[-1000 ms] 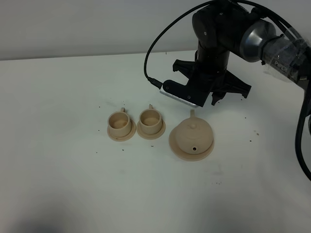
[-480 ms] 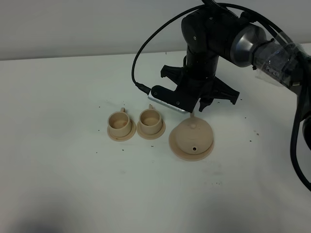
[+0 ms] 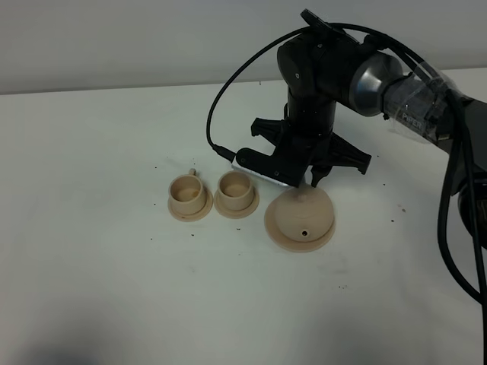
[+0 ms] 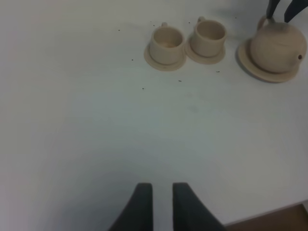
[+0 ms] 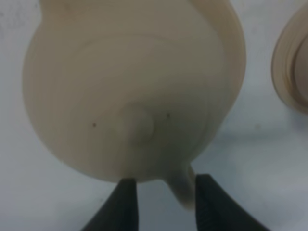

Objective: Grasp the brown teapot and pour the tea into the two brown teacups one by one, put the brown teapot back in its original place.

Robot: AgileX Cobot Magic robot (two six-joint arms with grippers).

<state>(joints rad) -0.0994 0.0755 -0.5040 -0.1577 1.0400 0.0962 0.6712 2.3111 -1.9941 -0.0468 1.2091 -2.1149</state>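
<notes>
The brown teapot (image 3: 301, 214) stands lidded on its wide saucer (image 3: 283, 237), the original place, right of the two brown teacups (image 3: 188, 193) (image 3: 236, 188), each on a small saucer. My right gripper (image 3: 308, 181) hangs just behind the pot, open. In the right wrist view its fingers (image 5: 126, 199) straddle the teapot's loop handle (image 5: 181, 186) with a gap on one side. In the left wrist view my left gripper (image 4: 162, 192) hovers far from the teacups (image 4: 166, 44) (image 4: 210, 33) and the teapot (image 4: 278, 45), its fingers slightly apart and empty. No tea shows.
White table (image 3: 114, 289) with small dark specks around the crockery. The right arm's black cable (image 3: 221, 114) loops over the table behind the cups. In the left wrist view the table's edge (image 4: 269, 216) shows beside the left gripper.
The right arm has swung left and come down, bringing its fingers from behind and above the teapot to either side of the handle. The teapot and cups have not moved.
</notes>
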